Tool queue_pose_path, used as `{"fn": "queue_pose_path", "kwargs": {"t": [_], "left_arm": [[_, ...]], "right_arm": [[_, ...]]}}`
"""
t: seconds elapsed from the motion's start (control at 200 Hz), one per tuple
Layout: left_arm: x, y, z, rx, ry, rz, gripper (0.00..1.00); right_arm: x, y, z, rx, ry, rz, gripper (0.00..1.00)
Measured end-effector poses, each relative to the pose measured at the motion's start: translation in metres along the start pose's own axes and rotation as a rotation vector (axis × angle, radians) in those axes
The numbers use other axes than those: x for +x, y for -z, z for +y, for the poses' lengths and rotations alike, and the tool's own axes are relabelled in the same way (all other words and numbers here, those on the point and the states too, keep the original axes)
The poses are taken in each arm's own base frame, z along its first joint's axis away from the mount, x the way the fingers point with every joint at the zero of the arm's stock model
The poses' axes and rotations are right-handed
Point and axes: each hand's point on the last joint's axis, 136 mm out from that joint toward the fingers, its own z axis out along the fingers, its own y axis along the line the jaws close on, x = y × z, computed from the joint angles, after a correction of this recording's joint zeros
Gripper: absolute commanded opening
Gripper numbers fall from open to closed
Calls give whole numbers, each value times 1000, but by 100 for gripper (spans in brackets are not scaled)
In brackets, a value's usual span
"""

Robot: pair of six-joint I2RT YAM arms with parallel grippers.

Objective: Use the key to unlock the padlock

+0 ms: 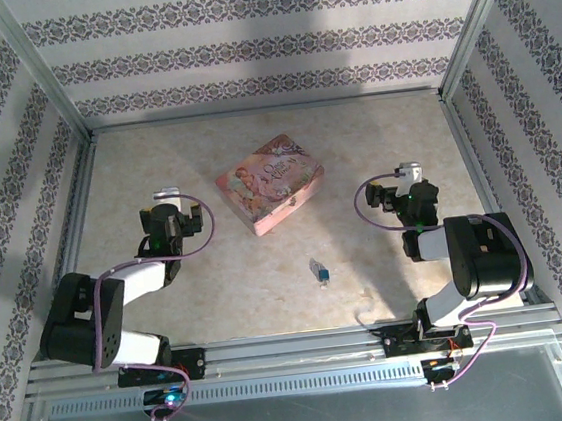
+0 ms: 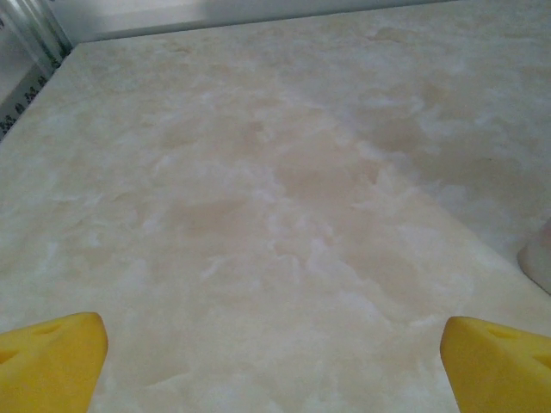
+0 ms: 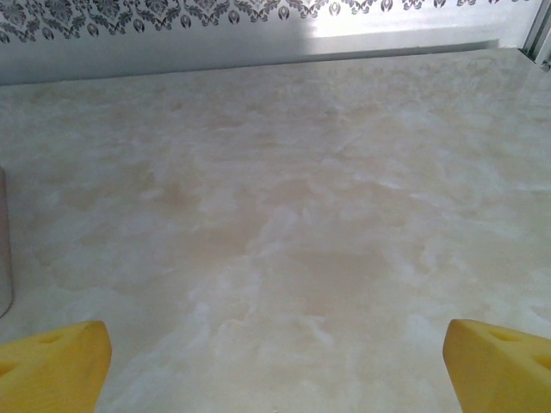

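Padlock (image 1: pixel 319 271): lying on counter (image 1: pixel 155 163), near box (image 1: pixel 270 183). Left fingers (image 2: pixel 52 361), right fingers (image 3: pixel 52 361): spread wide, empty.

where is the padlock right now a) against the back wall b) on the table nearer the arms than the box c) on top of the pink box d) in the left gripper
b: the padlock lies on the table, apart from the pink box and on its near side.
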Motion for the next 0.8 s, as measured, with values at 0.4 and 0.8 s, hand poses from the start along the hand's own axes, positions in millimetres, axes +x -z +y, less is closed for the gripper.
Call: {"fn": "queue_pose_path", "kwargs": {"t": [0.4,0.8], "left_arm": [[11,-6,3,7,-65,-80,99],[19,-11,17,9,-7,-134,99]], "right_arm": [[-9,-4,-1,14,7,-14,98],[-8,-5,1,16,10,-9,98]]}}
